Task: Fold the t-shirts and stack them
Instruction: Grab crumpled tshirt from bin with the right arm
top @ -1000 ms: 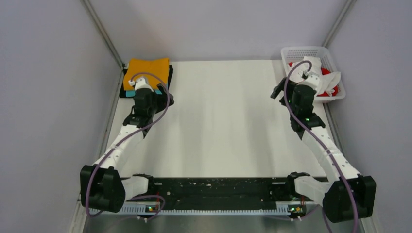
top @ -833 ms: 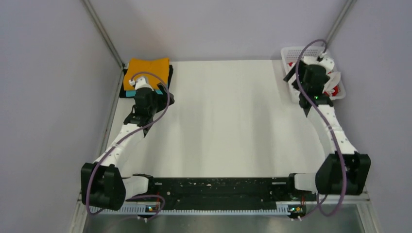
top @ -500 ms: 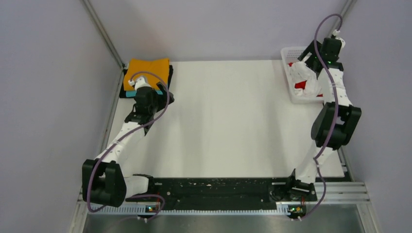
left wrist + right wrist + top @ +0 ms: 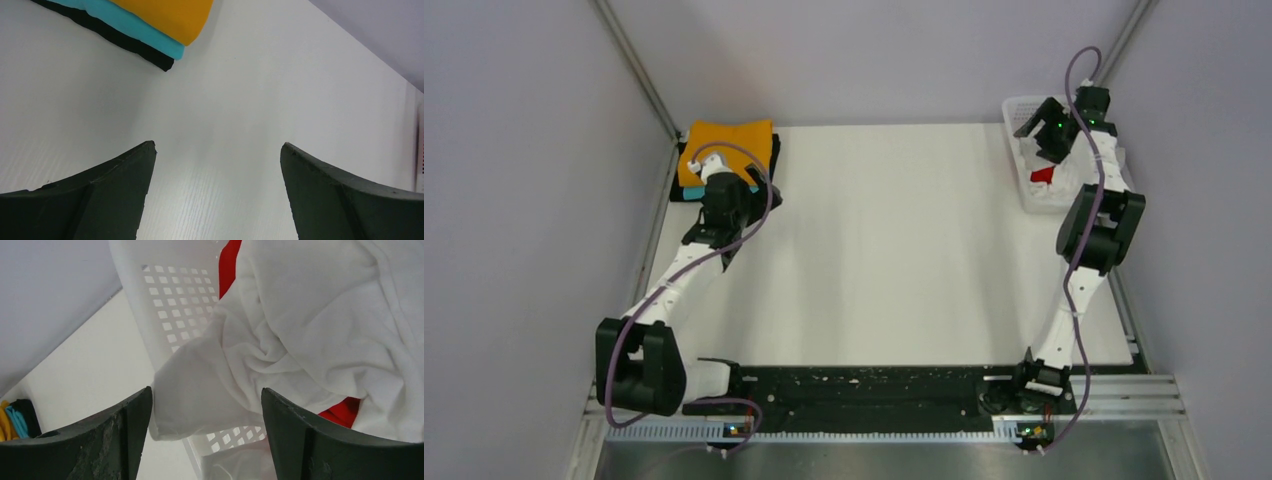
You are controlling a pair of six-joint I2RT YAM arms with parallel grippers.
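I am holding my right gripper (image 4: 206,395) over the basket (image 4: 170,295), its 2 fingers spread above the white t-shirt (image 4: 310,330) — it is spilling over the side, hiding most of the red one (image 4: 230,262). My left gripper (image 4: 217,145) is hanging spread beside the orange-topped stack (image 4: 165,15) — out of the way.

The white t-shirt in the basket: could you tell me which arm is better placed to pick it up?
The right arm: its jaws stand open over the white t-shirt, which spills over the basket rim. The left arm, jaws open and empty, sits across the table beside the folded orange t-shirt.
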